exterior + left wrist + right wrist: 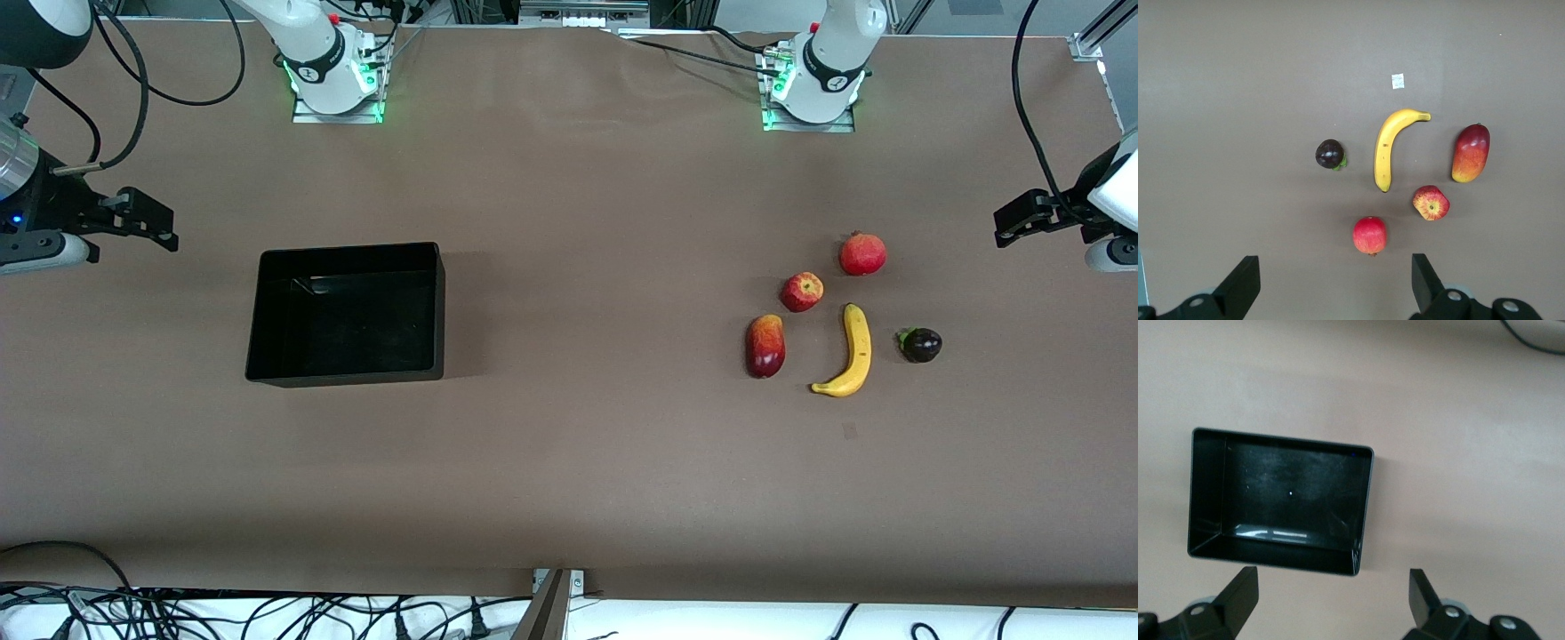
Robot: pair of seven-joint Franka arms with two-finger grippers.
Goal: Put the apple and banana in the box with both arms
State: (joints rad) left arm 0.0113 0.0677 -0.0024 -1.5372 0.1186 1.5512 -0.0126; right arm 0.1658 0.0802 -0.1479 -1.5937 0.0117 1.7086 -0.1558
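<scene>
Banana (855, 353) yellow, dark tips; apple (802, 291) red with yellowish patches; box (347, 373) glossy black; table (569, 462) brown.

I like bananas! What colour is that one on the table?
The banana is yellow with dark tips, clearest in the left wrist view.

Glossy black box (1281, 500), perhaps plastic

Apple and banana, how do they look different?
The apple is small, round and red with yellow patches; the banana is long, curved and yellow with dark tips. The apple lies farther from the front camera than most of the banana. Both rest on the table toward the left arm's end, neither in the box, and no tool touches either.
</scene>
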